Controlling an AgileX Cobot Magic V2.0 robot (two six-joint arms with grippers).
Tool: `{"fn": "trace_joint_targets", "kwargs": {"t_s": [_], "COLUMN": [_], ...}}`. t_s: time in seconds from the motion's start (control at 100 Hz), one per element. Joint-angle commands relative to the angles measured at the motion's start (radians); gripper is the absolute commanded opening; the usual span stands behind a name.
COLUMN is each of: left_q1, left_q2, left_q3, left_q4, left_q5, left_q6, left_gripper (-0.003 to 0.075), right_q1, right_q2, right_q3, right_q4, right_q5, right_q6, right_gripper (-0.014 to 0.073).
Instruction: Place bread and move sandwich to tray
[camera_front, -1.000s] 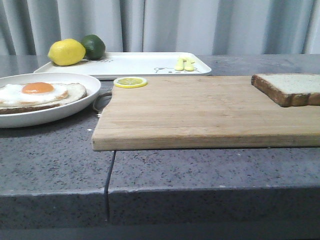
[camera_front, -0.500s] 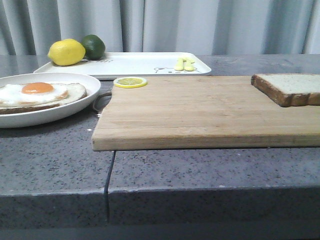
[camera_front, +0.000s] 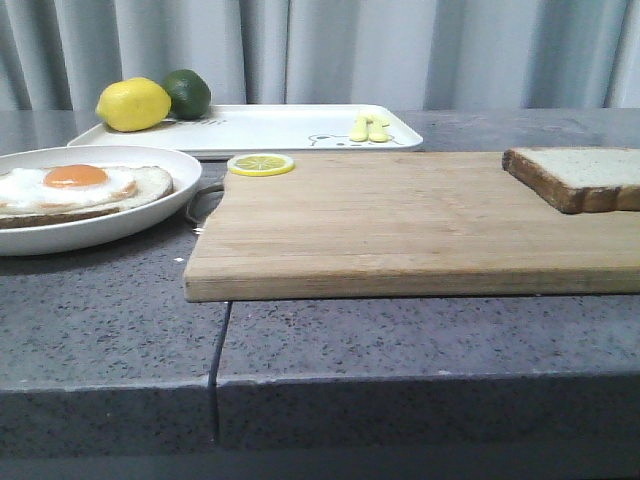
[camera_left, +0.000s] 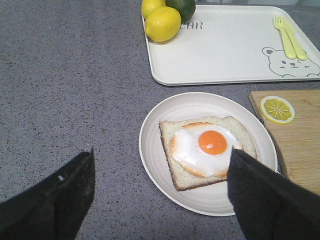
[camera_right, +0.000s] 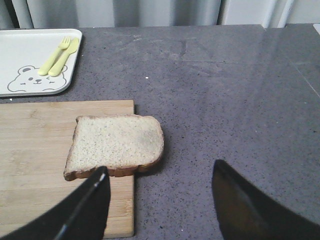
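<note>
Hovering open over bread (camera_right: 116, 145), right claw (camera_right: 157, 200), left claw (camera_left: 160, 192) open above plate (camera_left: 155, 150)

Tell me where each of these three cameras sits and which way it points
Front: low at table edge, facing forward over the cutting board; no robot parts.
Left wrist: above the plate with egg-topped slice; open left end effector.
Right wrist: above the bread; open right end effector.
All three show the tray.

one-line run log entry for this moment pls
left gripper open above egg toast | right gripper open near bread on board edge | tray holds yellow utensils
</note>
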Motion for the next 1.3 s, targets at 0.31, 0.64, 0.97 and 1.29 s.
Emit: {"fn": "trace_joint_targets", "kwargs": {"t_s": [0.31, 0.64, 0.97, 1.29], "left_q1": [-0.005, -0.005, -0.005, -0.005], "left_q2": [0.006, 0.006, 0.006, 0.006], "left_q3": [-0.035, -0.035, -0.035, -0.035], "left_q4": [-0.008, -0.008, -0.010, -0.010], "left_q5": [-0.066, -0.066, -0.066, -0.066], "left_q6": [0.000, 0.000, 0.000, 0.000], "left_gripper": [0.0534, 0.0534, 0.0534, 0.0534], "right_q1": [-0.004, -0.004, -0.004, -0.004], "right_q2": [0.016, 0.016, 0.020, 0.042], "right_q3": [-0.033, -0.033, -0.032, -0.032], "right_q4": [-0.002, -0.002, -0.003, 0.130], "right_q5": [-0.095, -0.098, -0.101, -0.153], "right_q6": [0.001, 0.001, 0.001, -0.100], "right_gripper": [0.0470, 0.0470, 0.0470, 0.0470]}}
